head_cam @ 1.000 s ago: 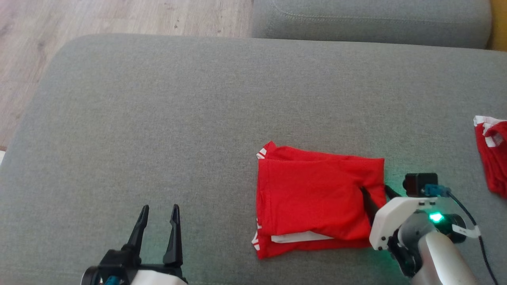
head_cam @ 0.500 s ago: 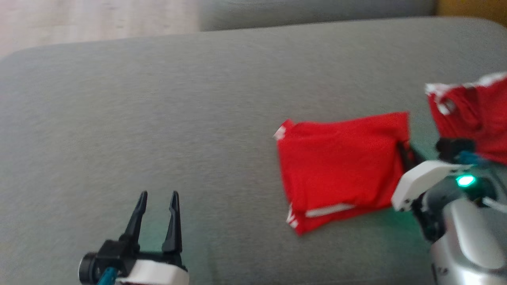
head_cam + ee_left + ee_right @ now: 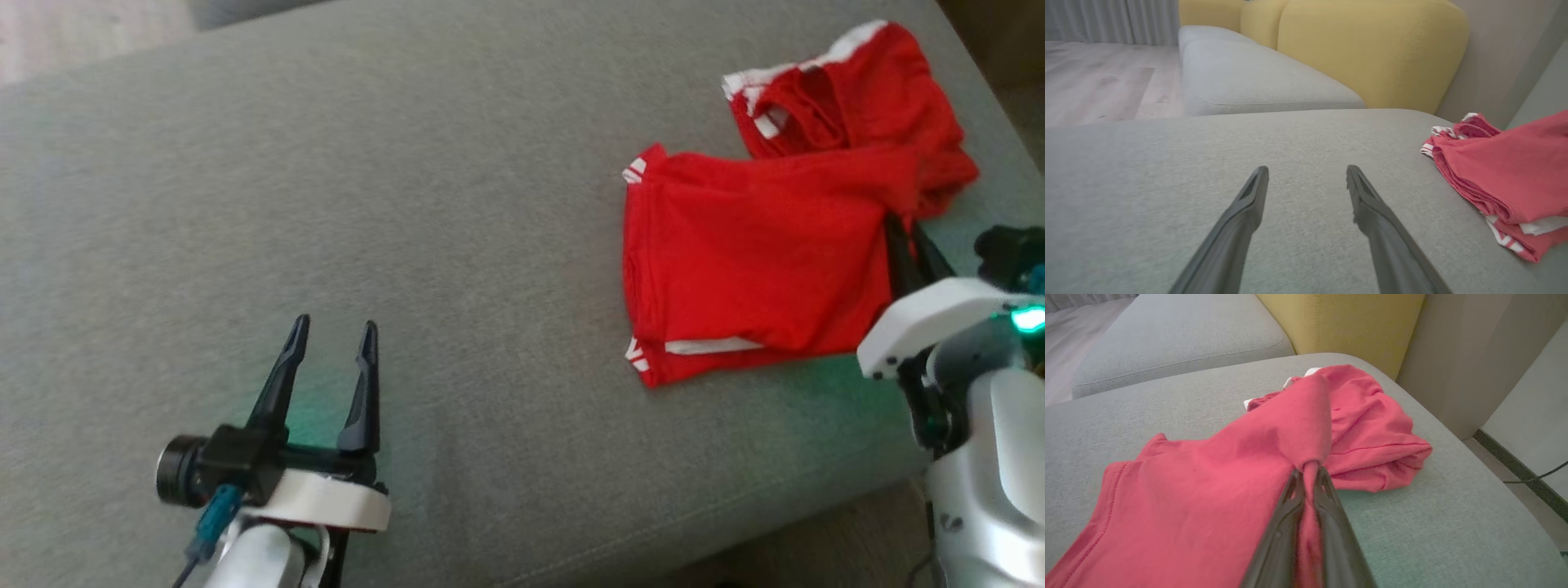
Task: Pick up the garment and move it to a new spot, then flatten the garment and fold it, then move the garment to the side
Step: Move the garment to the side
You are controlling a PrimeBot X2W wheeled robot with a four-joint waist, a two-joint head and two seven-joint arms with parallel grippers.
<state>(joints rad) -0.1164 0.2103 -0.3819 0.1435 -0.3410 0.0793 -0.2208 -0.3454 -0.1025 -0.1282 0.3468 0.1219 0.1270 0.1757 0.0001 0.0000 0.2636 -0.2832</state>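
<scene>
**A:** Left to right, what's there?

**B:** The left tool hovers open above the bare grey sofa cushion, holding nothing. The folded red garment lies toward the cushion's right, its far corner touching a bunched second red garment. The right tool is closed, pinching the folded one's right edge.

**A:** How will it handle?

**B:** Light, soft and limp, I'd judge. A one-edge pinch may let the layers slide apart, so grip every layer.
</scene>
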